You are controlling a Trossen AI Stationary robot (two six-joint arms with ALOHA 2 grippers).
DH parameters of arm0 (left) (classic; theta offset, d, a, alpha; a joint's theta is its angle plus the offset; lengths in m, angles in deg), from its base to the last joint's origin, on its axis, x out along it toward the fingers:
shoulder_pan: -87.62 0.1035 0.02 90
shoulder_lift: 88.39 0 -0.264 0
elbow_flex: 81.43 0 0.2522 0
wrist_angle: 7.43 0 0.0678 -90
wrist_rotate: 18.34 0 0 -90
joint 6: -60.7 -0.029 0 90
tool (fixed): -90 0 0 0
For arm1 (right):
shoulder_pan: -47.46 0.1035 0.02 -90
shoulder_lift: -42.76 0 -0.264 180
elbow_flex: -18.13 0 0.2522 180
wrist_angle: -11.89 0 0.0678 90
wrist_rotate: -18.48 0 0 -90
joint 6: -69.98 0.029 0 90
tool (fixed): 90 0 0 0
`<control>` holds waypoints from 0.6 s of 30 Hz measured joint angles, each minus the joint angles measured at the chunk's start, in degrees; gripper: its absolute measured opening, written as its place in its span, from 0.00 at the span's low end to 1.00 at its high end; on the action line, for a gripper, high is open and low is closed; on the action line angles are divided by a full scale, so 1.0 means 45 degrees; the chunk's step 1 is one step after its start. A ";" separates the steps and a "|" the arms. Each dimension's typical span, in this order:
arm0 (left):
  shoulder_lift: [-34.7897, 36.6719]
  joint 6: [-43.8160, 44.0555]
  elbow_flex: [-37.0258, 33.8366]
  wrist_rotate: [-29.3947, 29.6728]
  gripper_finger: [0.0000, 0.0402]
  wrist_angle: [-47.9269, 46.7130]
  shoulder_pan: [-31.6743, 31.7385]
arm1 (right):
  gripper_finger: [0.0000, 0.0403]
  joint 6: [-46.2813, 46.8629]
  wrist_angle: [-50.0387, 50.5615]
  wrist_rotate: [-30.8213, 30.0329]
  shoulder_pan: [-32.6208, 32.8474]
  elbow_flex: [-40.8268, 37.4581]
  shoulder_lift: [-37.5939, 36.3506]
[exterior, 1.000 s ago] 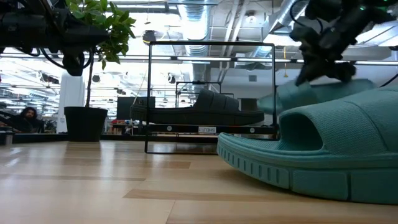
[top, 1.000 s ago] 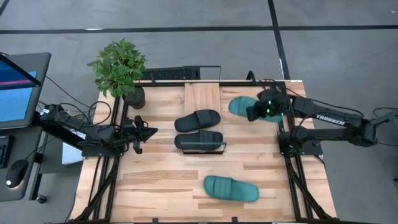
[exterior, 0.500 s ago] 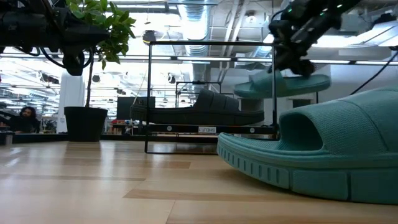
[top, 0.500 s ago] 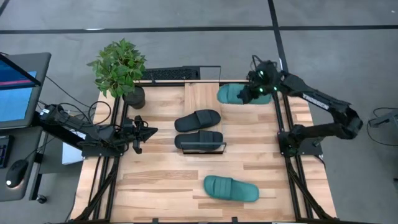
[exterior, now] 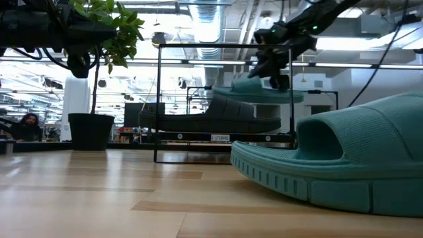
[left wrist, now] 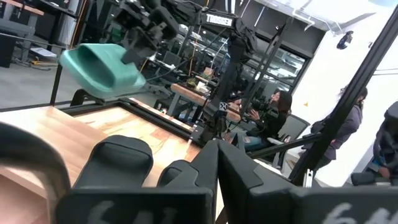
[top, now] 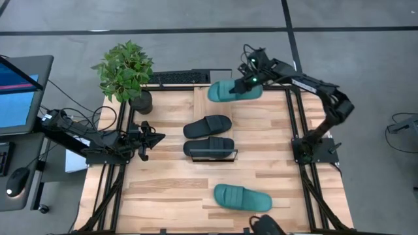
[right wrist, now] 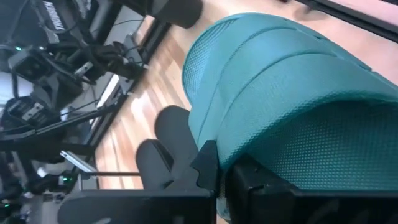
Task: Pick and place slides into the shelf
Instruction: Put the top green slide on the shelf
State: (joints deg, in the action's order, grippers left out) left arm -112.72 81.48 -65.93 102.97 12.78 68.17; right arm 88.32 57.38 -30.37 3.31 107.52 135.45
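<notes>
Two dark jointed arms (white lettering, green lights, black cables trailing)

A potted plant (top: 126, 70) in a dark pot is seen at the upper left of the counter (top: 163, 196) in the high view. A keyboard (top: 177, 78) is laid along the counter's far edge. A monitor (top: 16, 91) with a lit screen is set at the left edge of the frame, and a mouse (top: 16, 181) lies below it. In the left wrist view, seated people (left wrist: 273, 118) are visible beyond the counter.
</notes>
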 joint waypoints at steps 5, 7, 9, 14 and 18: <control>0.0000 0.0126 0.0000 0.0000 0.00 0.0000 0.0002 | 0.00 0.0366 -0.0464 0.0501 0.0414 0.1222 0.1324; 0.0000 0.0241 0.0000 0.0000 0.00 0.0000 0.0000 | 0.00 0.0387 -0.0446 0.0553 0.0564 0.1695 0.1774; -0.0003 0.0338 0.0000 -0.0003 0.00 0.0000 0.0002 | 0.00 0.0392 -0.0477 0.0601 0.0675 0.2152 0.2226; 0.0000 0.0345 0.0005 -0.0005 0.00 0.0000 0.0000 | 0.00 0.0494 -0.0608 0.0722 0.0808 0.3073 0.3213; 0.0000 0.0350 0.0005 -0.0001 0.00 0.0000 0.0000 | 0.00 0.0606 -0.0859 0.0850 0.0793 0.3497 0.3790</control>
State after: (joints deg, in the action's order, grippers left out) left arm -112.72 83.05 -65.91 102.96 12.78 68.17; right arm 91.04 53.52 -26.55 6.88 123.25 152.50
